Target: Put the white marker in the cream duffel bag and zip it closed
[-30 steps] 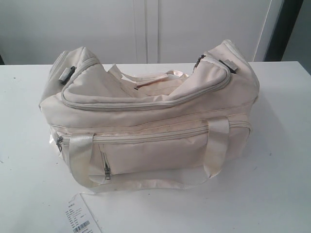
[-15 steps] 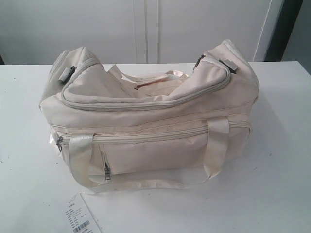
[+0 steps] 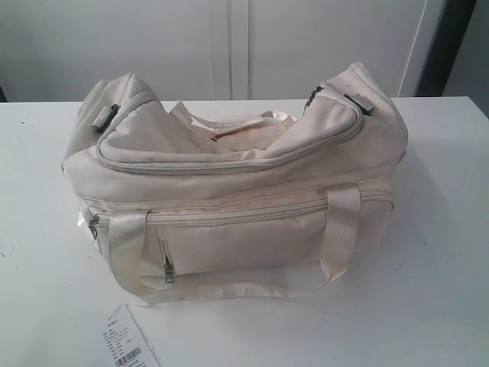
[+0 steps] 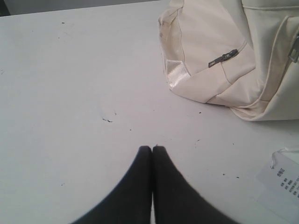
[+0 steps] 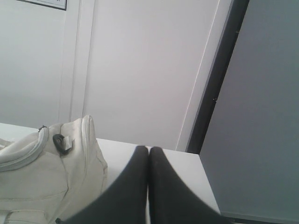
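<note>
Cream duffel bag [image 3: 244,191] slumped mid-surface [image 3: 443,290]. Top zipper [image 3: 229,164] seemingly drawn shut along front arc; far side hidden. White marker not seen in any view; whether inside bag cannot be told.
Left pincer [image 4: 152,148] closed, empty, over bare surface beside bag end. Right pincer [image 5: 149,148] closed, empty, by opposite end.
Risks judged: barcoded paper tag [image 3: 126,344] mistaken for marker; unbraced soft bag dragged by zipper pull; handle snagged in track.

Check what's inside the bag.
The bag shows only cream fabric, with a handle lying on top. Its inside is covered; no marker shows in any view.
</note>
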{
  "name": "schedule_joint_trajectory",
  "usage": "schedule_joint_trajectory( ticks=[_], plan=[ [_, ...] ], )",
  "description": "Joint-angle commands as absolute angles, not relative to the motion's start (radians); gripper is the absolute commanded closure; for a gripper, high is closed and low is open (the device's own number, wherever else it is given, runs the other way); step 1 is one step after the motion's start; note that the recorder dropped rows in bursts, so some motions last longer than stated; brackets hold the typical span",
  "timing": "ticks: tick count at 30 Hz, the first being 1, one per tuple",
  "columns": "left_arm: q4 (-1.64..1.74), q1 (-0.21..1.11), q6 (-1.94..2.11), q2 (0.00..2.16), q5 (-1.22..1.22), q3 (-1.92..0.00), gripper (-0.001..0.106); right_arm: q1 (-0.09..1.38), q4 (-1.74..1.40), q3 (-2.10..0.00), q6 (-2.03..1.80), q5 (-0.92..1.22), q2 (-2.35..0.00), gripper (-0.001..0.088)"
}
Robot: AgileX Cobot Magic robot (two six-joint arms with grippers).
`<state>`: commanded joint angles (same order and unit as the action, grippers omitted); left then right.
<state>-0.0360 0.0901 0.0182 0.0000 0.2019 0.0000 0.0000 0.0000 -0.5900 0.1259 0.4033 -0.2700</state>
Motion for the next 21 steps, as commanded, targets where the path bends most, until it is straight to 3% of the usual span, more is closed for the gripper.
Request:
schedule_joint_trajectory(
  ticks=[12,21],
  plan=[
    [-0.036,0.090,0.018,0.000,0.202,0.000,0.105,-0.001,0.000,-0.459,0.041,0.403,-0.267,0.0868],
    [-0.036,0.090,0.018,0.000,0.202,0.000,0.105,-0.001,0.000,-0.271,0.021,0.397,-0.084,0.0868]
  ],
)
